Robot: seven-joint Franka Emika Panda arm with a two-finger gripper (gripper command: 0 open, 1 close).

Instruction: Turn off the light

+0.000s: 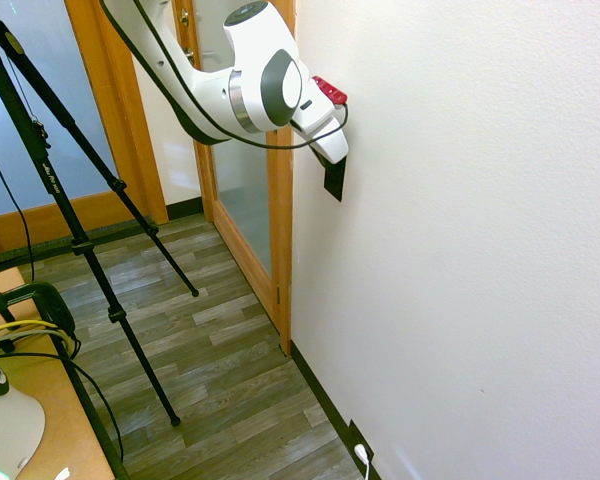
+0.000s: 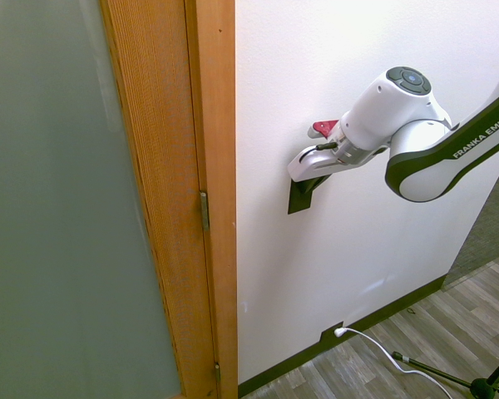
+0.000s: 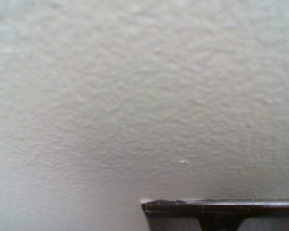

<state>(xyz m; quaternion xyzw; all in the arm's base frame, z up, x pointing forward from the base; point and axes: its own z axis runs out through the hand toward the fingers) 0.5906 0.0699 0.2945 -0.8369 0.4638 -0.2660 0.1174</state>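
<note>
The light itself is out of view. Its switch (image 1: 335,184) is a small black upright plate on the white wall, just right of the wooden door frame; it also shows as the switch (image 2: 298,199) in the second exterior view. My gripper (image 1: 331,163) points straight at the wall and presses against the upper part of the plate, hiding it. The gripper (image 2: 310,180) is shut, with nothing held in it. In the wrist view, only bare textured wall and the plate's black edge (image 3: 221,207) show, very close.
A wooden door frame (image 2: 208,166) with a frosted glass door (image 2: 58,199) stands right beside the switch. Low on the wall, a black outlet plate with a white plug (image 1: 360,452) sits at the baseboard. A desk corner (image 1: 40,420) is at the lower left.
</note>
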